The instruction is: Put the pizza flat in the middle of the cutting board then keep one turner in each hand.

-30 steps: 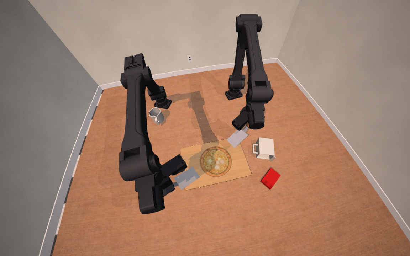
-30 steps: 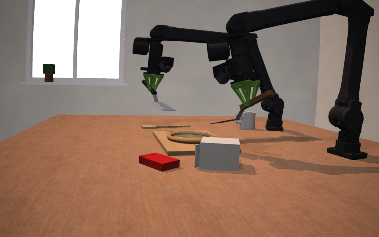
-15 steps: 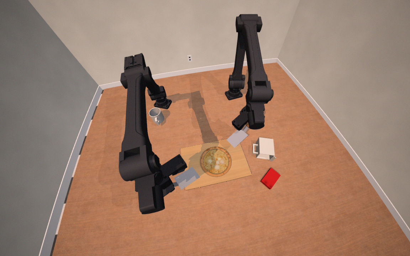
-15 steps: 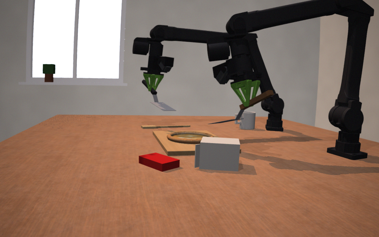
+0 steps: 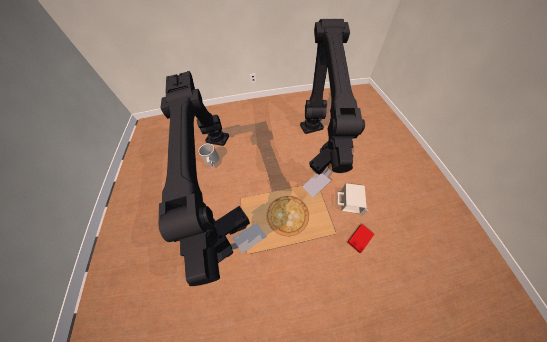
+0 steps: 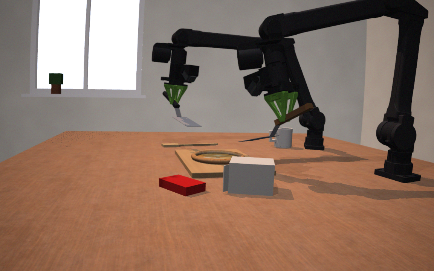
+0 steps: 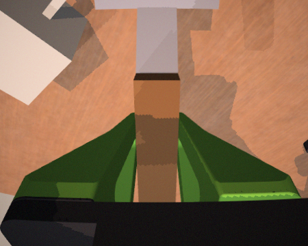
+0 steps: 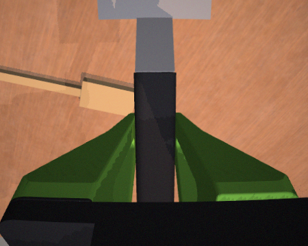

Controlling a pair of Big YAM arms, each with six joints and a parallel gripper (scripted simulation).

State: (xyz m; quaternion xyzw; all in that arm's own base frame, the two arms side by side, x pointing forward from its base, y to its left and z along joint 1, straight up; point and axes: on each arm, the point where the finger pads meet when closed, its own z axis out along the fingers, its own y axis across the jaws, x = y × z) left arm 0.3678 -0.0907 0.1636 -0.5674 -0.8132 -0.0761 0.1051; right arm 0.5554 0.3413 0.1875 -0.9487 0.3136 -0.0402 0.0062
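Observation:
The pizza [image 5: 287, 215] lies flat in the middle of the wooden cutting board [image 5: 318, 214], and it also shows in the exterior view [image 6: 217, 156]. My left gripper [image 6: 281, 118] is shut on the brown-handled turner [image 7: 156, 27]. Its grey blade [image 5: 317, 185] hangs in the air over the board's far corner. My right gripper [image 6: 175, 102] is shut on the black-handled turner [image 8: 155, 5]. Its blade [image 5: 249, 238] hangs in the air over the board's near left end. In the exterior view both blades are well above the pizza and the board [image 6: 194, 168].
A white box with a handle [image 5: 354, 197] stands right beside the board. A red block [image 5: 361, 238] lies in front of it. A grey mug [image 5: 207, 154] stands near the right arm's base. A thin wooden strip [image 6: 188, 145] lies on the table beyond the board.

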